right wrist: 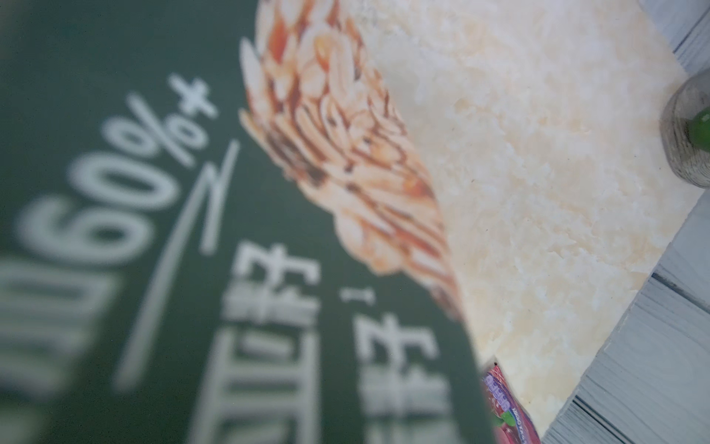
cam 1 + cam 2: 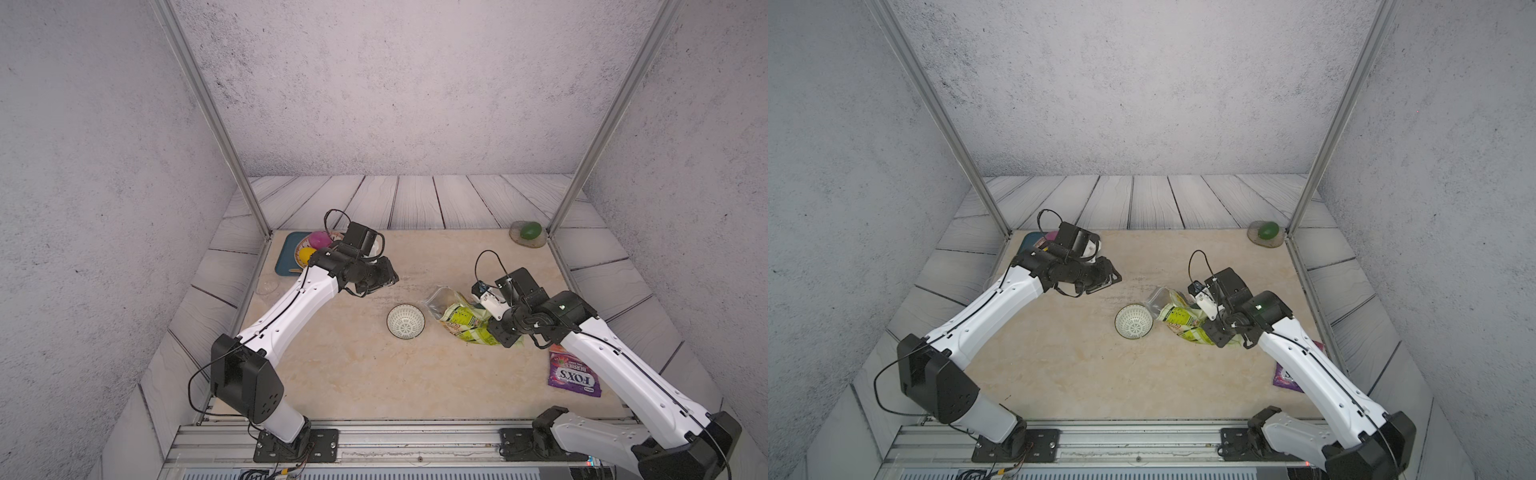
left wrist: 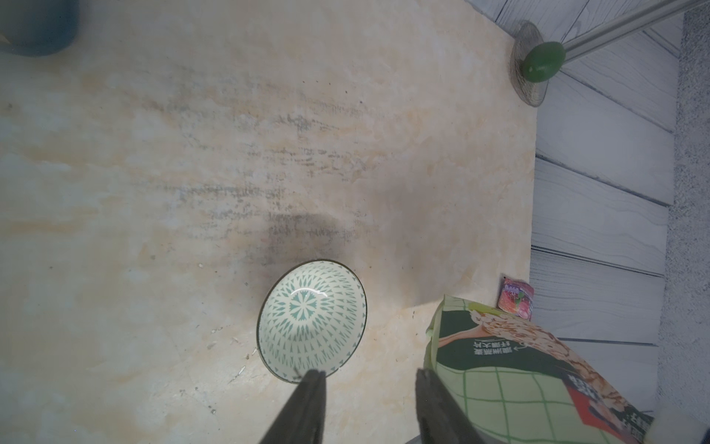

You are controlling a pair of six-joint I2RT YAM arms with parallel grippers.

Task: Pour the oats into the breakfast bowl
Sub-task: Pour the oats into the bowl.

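Observation:
The breakfast bowl [image 2: 405,321] [image 2: 1133,321] [image 3: 311,319] stands mid-table, only its dark line pattern showing inside. To its right, the lime-green pouch of oats [image 2: 465,322] [image 2: 1183,322] [image 3: 499,384] leans with its clear top end towards the bowl. My right gripper [image 2: 496,328] [image 2: 1214,328] is shut on the pouch's lower part. The pouch's print [image 1: 153,230] fills the right wrist view and hides the jaws. My left gripper [image 2: 386,278] [image 2: 1108,276] [image 3: 369,374] hangs open behind and left of the bowl, with nothing between its fingers.
A purple FOX'S candy bag [image 2: 575,374] [image 3: 516,298] lies near the right edge, partly under my right arm. At the back right, a green fruit [image 2: 531,230] sits on a woven plate [image 2: 517,240]. A blue tray [image 2: 284,259] with pink and yellow pieces is back left.

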